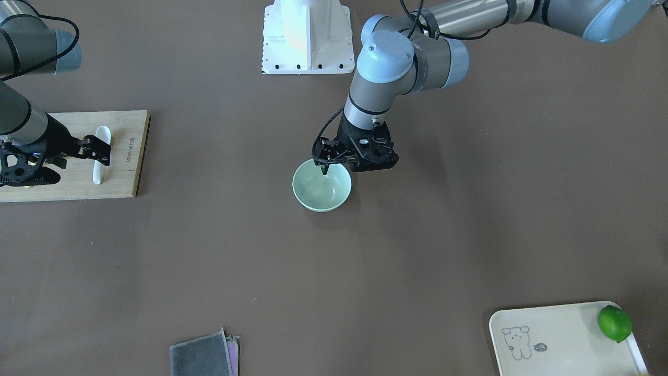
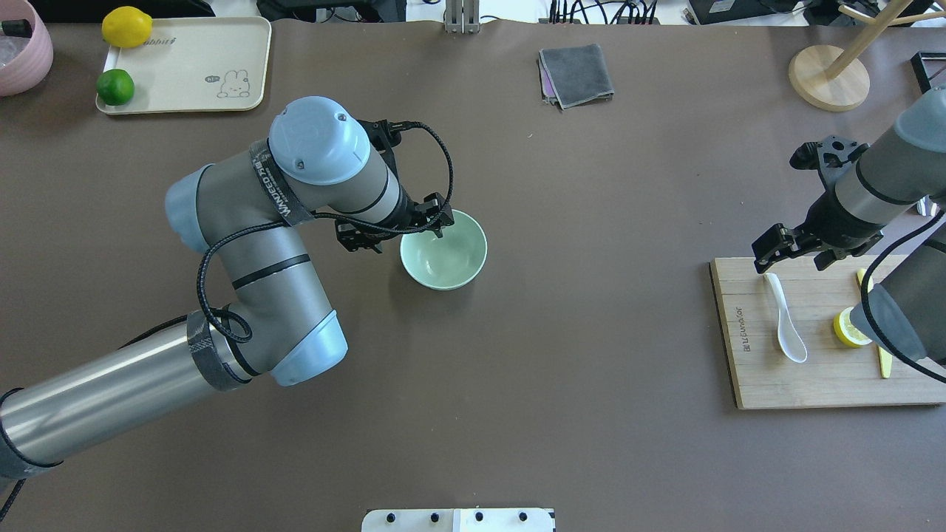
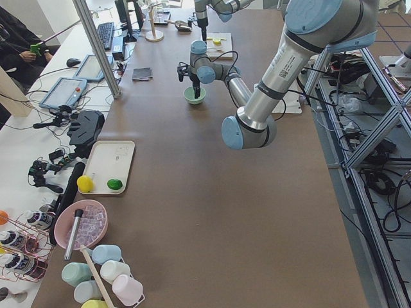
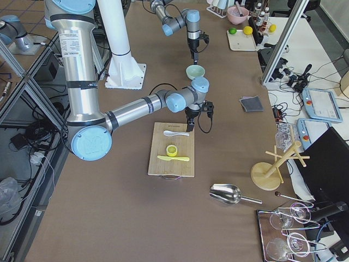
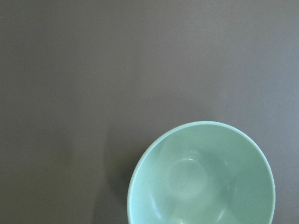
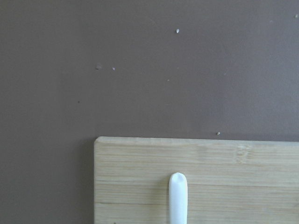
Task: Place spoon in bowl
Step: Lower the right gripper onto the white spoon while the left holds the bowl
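Broadly, a brown table [image 1: 417, 250] carries a wooden board [image 1: 125, 183] bearing the spoon [image 1: 97, 172].

Our left arm [image 2: 244, 258] reaches out with its elbow folded back. The wrist turns down so the left gripper [image 1: 325, 168] points straight below it, fingertips spread wide apart. Our right arm [image 2: 879, 185] slants downward, with the right gripper [image 2: 767, 255] low ahead of its wrist. Its fingers stand wide open.
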`<state>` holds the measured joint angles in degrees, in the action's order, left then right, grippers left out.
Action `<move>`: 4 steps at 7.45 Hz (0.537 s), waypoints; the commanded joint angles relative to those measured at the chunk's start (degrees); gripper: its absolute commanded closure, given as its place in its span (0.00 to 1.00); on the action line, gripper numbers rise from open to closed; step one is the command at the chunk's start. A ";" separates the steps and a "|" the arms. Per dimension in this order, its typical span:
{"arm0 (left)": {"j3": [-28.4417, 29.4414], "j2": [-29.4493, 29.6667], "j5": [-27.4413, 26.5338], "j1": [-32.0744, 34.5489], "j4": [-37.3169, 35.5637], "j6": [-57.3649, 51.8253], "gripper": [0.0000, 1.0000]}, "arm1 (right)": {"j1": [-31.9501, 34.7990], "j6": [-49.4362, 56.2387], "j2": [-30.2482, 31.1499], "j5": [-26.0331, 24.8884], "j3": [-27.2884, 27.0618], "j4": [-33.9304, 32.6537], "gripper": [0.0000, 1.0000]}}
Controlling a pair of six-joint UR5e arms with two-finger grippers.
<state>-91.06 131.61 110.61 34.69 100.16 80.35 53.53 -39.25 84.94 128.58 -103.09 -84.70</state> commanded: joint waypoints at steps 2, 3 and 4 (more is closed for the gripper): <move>-0.08 -0.04 -0.22 0.38 0.04 -1.77 0.03 | -2.37 0.05 1.36 -1.14 2.98 5.24 0.01; 0.00 -0.04 -0.22 0.47 0.04 -2.03 0.03 | -2.81 0.05 1.63 -1.14 2.98 5.33 0.03; -0.08 -0.04 -0.22 0.81 0.04 -3.08 0.03 | -3.25 0.05 1.98 -1.14 2.98 5.42 0.06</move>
<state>-91.09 131.58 110.40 35.21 100.18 78.20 50.89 -39.20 86.47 127.46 -100.22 -79.66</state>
